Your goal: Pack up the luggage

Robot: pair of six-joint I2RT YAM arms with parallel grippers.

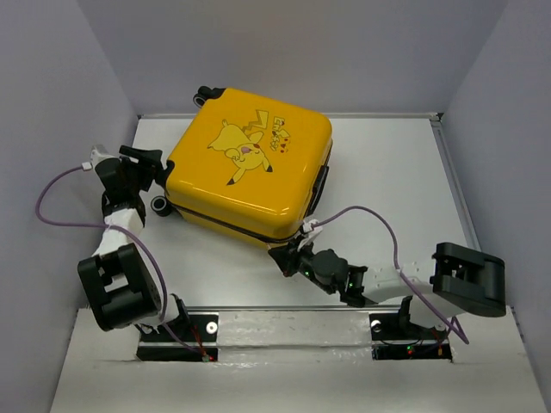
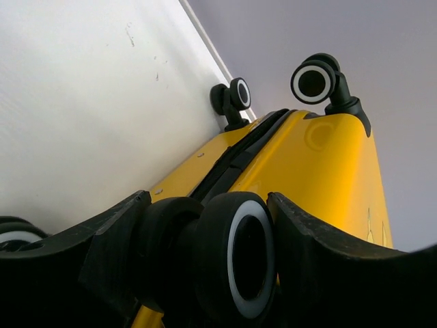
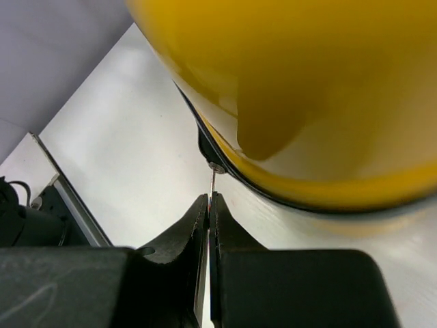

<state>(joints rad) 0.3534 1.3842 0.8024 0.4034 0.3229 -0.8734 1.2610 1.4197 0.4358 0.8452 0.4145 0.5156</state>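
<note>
The luggage (image 1: 250, 168) is a small, shiny yellow case with a hard shell and round corners. It lies flat on the white desk (image 1: 387, 172), toward the back and a bit to the left, and it is turned so that its corners point at the walls. It is closed, and the lid faces up. On the lid there is a yellow cartoon animal (image 1: 244, 151) with pointy ears and a zigzag tail, and some small red hearts beside it. A dark line (image 2: 239, 154) runs all the way around the side, where the two halves meet. A black handle (image 1: 320, 185) sits on the right side. The case has black wheels with white rings, and two far wheels (image 2: 314, 80) stick out at the back end. The left gripper (image 2: 208, 201) is at the near left corner of the case. It is clenched on one wheel (image 2: 239, 263), with a black finger (image 2: 321, 253) snug on each side. The right gripper (image 3: 209, 201) is at the near corner of the case, up at the height of the dark line. Its two fingers are pinched tight on a thin metal zipper pull (image 3: 214, 179) that hangs from the dark line.
</note>
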